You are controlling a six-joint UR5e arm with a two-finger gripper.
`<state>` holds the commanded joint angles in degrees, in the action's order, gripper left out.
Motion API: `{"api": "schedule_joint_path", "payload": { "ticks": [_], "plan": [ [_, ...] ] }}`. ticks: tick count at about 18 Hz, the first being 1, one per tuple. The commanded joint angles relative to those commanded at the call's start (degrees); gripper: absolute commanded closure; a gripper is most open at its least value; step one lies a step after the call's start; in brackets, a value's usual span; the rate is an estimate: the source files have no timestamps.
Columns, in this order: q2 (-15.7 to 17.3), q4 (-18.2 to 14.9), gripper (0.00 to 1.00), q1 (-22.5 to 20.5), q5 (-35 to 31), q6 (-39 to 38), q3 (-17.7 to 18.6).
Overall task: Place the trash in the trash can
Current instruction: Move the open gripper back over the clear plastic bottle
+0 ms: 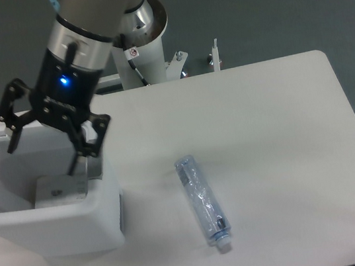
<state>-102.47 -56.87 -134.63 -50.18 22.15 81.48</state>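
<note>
Arm leans left over the trash can [103, 217], gripper [42, 145] spread wide open above it, plastic bag [59, 189] lying inside. Bottle [202, 201] lies on the table [271, 132], well right.

I count one bottle [204, 206] lying on the desk [273, 145], at about four o'clock from my tool [44, 145]. One trash can [56, 215] stands at nine o'clock on the desk, and one whitish bag [59, 189] lies inside it. That makes two pieces of trash, one bin, one desk and my one tool.
</note>
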Motion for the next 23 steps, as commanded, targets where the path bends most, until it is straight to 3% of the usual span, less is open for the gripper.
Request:
{"api": "schedule_joint_path", "payload": {
  "ticks": [4, 9, 13, 19, 23],
  "plan": [
    [-4.3, 0.0, 0.0, -5.5, -0.3, 0.0, -1.7],
    [-7.7, -0.3, 0.0, -10.0, -8.2, -0.3, -1.5],
    [-10.6, -0.6, 0.0, -9.9, -15.3, -0.4, -0.4],
    [-16.1, -1.8, 0.0, -9.2, -21.0, -0.3, -0.8],
    [-17.2, -3.2, 0.0, -7.7, -23.6, -1.9, 0.0]
  ]
}}
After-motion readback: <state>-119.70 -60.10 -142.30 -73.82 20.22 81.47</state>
